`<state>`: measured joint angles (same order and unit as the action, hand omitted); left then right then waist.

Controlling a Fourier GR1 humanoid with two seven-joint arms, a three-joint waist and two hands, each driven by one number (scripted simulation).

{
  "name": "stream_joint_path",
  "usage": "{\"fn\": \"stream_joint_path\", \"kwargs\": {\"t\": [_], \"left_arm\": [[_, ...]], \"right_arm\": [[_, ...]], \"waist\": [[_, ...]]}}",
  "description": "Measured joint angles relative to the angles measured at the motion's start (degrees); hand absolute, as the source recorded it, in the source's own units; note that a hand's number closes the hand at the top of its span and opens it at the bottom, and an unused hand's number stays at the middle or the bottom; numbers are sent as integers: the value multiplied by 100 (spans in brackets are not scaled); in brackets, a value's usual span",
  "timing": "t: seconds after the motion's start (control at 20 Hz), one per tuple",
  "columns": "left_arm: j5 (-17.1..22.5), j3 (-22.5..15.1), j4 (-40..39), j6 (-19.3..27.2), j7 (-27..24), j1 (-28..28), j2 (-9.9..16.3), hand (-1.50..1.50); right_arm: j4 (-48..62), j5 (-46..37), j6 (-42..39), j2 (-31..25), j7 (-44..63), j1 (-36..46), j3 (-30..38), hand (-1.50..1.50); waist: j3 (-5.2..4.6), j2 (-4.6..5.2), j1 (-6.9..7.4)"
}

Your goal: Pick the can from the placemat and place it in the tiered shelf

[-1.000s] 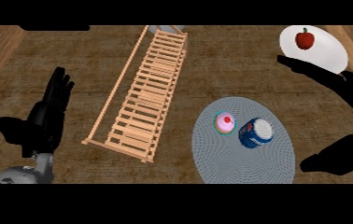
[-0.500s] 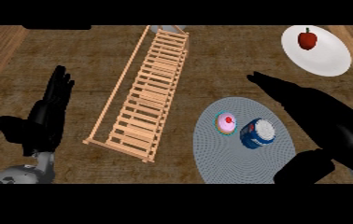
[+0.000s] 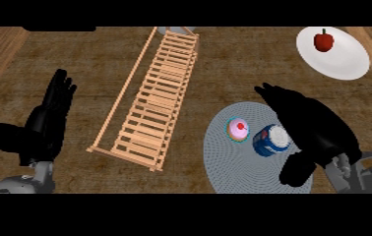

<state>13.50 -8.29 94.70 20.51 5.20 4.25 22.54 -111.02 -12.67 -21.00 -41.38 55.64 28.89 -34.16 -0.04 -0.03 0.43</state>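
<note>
I see the can standing on the placemat, just beside a pink cupcake. My right hand hovers spread just right of the can, thumb below it. The tiered shelf lies left of the placemat; my left hand rests open beyond it.

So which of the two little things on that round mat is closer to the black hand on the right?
The blue and white can. It sits right beside the right hand, while the pink-topped item lies farther left on the placemat.
</note>
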Motion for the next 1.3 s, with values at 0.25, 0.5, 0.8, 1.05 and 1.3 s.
{"fn": "stream_joint_path", "kwargs": {"t": [0.25,0.5,0.8,1.05,1.3], "left_arm": [[-127,107,89,-72,68,-55,-98,0],[-287,223,-40,-165,109,44,-242,0],[-513,297,225,-213,277,-56,-387,0],[-583,465,133,-416,170,-103,-551,0],[-737,569,61,-524,185,-39,-683,0]], "right_arm": [[235,-444,-123,289,-166,-249,163,-150],[271,-857,-305,453,-450,-673,365,-150],[654,-1493,-422,862,-818,-991,468,-150],[612,-1871,-579,1059,-1154,-1339,746,-150],[974,-2306,-589,1371,-1691,-1383,910,-150]], "waist": [[2,0,-20],[3,0,-41],[4,1,-30],[4,1,-40],[4,2,-35]]}}
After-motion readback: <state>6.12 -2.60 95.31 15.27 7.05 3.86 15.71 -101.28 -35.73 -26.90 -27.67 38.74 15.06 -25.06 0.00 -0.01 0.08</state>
